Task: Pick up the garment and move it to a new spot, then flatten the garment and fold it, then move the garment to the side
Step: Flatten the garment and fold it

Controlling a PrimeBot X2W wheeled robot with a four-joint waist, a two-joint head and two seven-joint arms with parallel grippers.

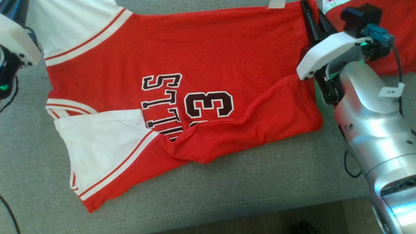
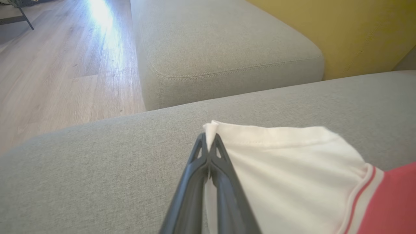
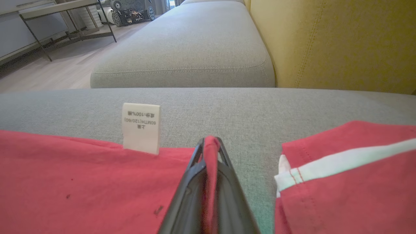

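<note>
Now the red garment (image 1: 227,48) lies spread out on the grey sofa seat (image 1: 260,182), with its dark letters and a big number 3 (image 1: 209,104) facing up. One white sleeve (image 1: 97,146) sticks out at the near left side. The near edge of the garment is folded up over part of the letters in a long red flap (image 1: 260,113). The left claw (image 2: 209,139) is closed tight and pinches the corner of the other white sleeve (image 2: 286,169), which rests on the grey seat. The right claw (image 3: 210,143) is closed tight too, and it holds a bit of the red hem between its two dark fingers (image 3: 191,195). A small white label (image 3: 141,128) stands up from the red edge just beside that claw. In the head view the shiny right arm (image 1: 367,107) reaches in from the lower right, and the left arm (image 1: 16,42) sits at the top left corner. A second red cloth with a white stripe (image 3: 341,182) lies on the seat close to the right claw, apart from the garment. Behind the seat there is another grey cushion (image 2: 227,48), a yellow sofa back (image 3: 341,42) and a wooden floor (image 2: 58,65).
</note>
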